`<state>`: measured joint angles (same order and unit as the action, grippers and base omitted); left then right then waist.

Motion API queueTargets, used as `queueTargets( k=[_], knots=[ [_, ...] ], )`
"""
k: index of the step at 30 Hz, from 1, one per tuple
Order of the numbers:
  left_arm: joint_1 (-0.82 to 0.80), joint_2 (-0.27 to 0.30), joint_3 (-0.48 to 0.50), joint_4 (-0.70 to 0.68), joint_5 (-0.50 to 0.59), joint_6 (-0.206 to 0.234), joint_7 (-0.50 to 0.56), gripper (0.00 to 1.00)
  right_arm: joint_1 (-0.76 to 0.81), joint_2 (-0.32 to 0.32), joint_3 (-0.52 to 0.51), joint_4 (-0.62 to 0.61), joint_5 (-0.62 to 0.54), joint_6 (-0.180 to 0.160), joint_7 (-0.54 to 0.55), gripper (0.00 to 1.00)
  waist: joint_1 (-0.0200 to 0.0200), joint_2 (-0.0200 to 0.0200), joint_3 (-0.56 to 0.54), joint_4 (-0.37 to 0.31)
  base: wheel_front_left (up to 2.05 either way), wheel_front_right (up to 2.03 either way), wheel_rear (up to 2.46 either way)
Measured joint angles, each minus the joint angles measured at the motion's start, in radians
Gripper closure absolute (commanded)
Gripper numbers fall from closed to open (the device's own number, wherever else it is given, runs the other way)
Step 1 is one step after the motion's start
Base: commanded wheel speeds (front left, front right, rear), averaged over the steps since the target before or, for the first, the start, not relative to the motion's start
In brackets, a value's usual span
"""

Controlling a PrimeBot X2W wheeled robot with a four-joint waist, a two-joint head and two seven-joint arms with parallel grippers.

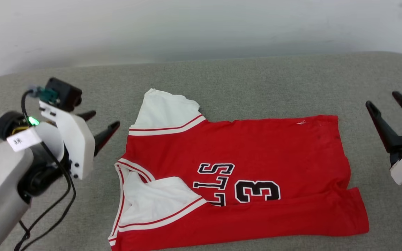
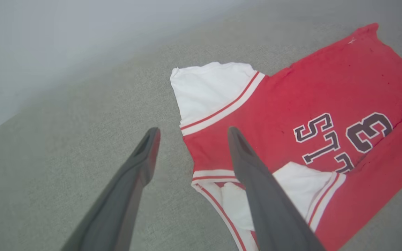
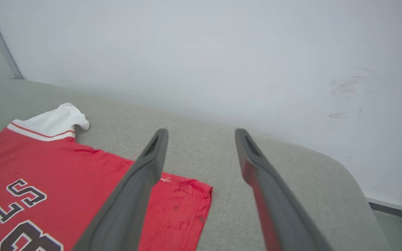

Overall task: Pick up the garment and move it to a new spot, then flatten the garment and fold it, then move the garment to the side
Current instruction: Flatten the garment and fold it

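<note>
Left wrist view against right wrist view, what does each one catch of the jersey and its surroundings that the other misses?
Left wrist, not right wrist: the striped collar and the near white sleeve, folded over the red front and covering part of the lettering.
Right wrist, not left wrist: scuff marks on the pale wall, the cushion's rounded corner and a strip of floor.
Both: the red jersey lying on the grey cushion, its far white sleeve, the letters LS, and that arm's own open gripper, left gripper and right gripper, holding nothing.

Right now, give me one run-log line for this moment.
garment: partly folded on grey surface | left pincer: open, empty | right pincer: open, empty
</note>
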<state>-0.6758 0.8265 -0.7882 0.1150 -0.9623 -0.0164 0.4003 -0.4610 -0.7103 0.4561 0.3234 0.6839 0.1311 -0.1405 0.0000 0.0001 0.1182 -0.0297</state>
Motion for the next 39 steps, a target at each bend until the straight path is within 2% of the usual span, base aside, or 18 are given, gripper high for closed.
queueTargets(
  k=[3,7,13,16,22,25,31,39],
  knots=[
    [-0.079,-0.019,0.018,0.023,0.023,0.000,-0.002,0.00,0.047,0.064,-0.141,-0.054,-0.090,0.000,-0.046,0.00,0.0000,0.0000,0.023,-0.015,0.00,0.00,0.00],
    [-0.190,-0.045,0.033,0.064,0.036,-0.003,0.034,0.00,0.141,0.162,-0.295,-0.178,-0.204,0.000,-0.054,0.00,0.0001,0.0000,0.066,-0.036,0.00,0.00,0.00],
    [-0.372,-0.070,0.041,0.158,0.022,-0.017,0.194,0.00,0.266,0.293,-0.407,-0.392,-0.328,0.000,0.003,0.00,0.0001,0.0000,0.153,-0.071,0.00,0.00,0.00],
    [-0.458,-0.084,0.044,0.199,0.000,-0.010,0.286,0.00,0.291,0.335,-0.430,-0.476,-0.360,0.000,0.018,0.00,0.0001,0.0000,0.202,-0.091,0.00,0.00,0.00],
    [-0.588,-0.086,0.009,0.254,-0.016,-0.016,0.512,0.00,0.303,0.367,-0.446,-0.562,-0.378,0.000,0.038,0.00,0.0001,0.0000,0.303,-0.129,0.00,0.00,0.00],
    [-0.639,-0.084,-0.015,0.265,0.000,-0.024,0.586,0.00,0.298,0.369,-0.442,-0.574,-0.380,0.000,0.040,0.00,0.0001,0.0000,0.351,-0.145,0.00,0.00,0.00],
    [-0.675,-0.094,-0.043,0.312,0.019,-0.006,0.646,0.00,0.260,0.367,-0.421,-0.568,-0.380,0.000,0.027,0.00,0.0002,0.0000,0.433,-0.175,0.00,0.00,0.00],
    [-0.654,-0.083,-0.071,0.370,0.032,0.003,0.670,0.00,0.234,0.366,-0.400,-0.535,-0.378,0.000,0.007,0.00,0.0001,0.0000,0.491,-0.213,0.00,0.00,0.00]
  ],
)
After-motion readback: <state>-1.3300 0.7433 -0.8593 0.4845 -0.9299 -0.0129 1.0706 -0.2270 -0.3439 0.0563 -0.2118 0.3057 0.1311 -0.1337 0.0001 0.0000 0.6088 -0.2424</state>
